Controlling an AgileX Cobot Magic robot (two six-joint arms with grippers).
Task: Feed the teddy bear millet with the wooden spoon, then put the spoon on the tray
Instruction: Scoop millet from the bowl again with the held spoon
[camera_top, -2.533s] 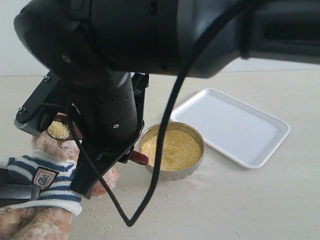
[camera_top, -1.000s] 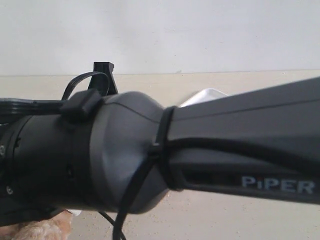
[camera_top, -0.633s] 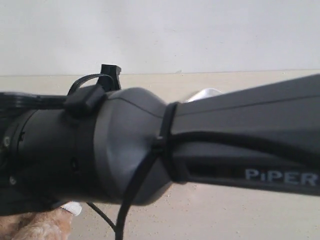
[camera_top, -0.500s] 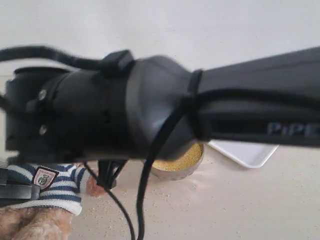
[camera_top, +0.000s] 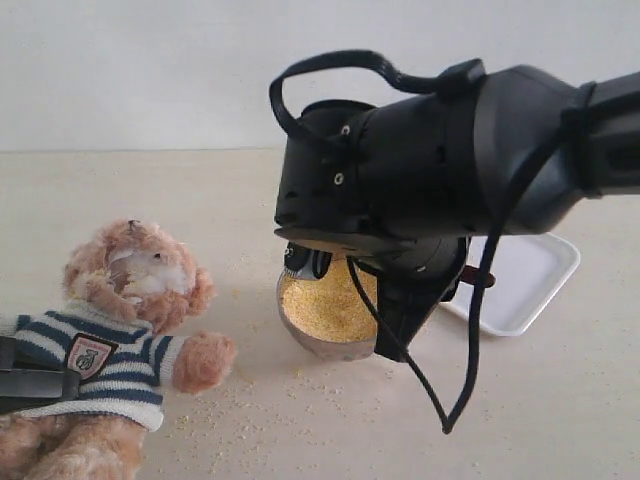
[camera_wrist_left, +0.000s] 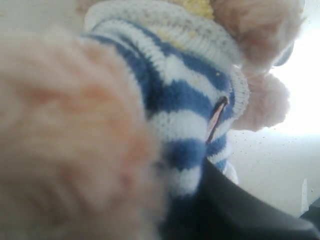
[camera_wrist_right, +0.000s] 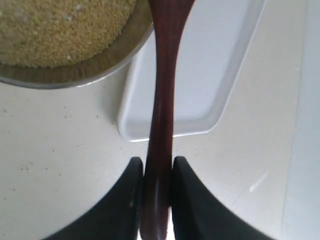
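Wooden spoon (camera_wrist_right: 161, 100) clamped in right tool (camera_wrist_right: 157, 164), millet (camera_wrist_right: 60, 30) and tray (camera_wrist_right: 215, 75) close beside

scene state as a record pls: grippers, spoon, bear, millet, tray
left gripper: closed on teddy bear at its striped shirt
right gripper: closed on wooden spoon handle
wooden spoon: in the air, reaching past tray edge toward steel bowl; scoop end out of view
millet: heaped in steel bowl; loose grains beside bear
tray: spoon not yet on it
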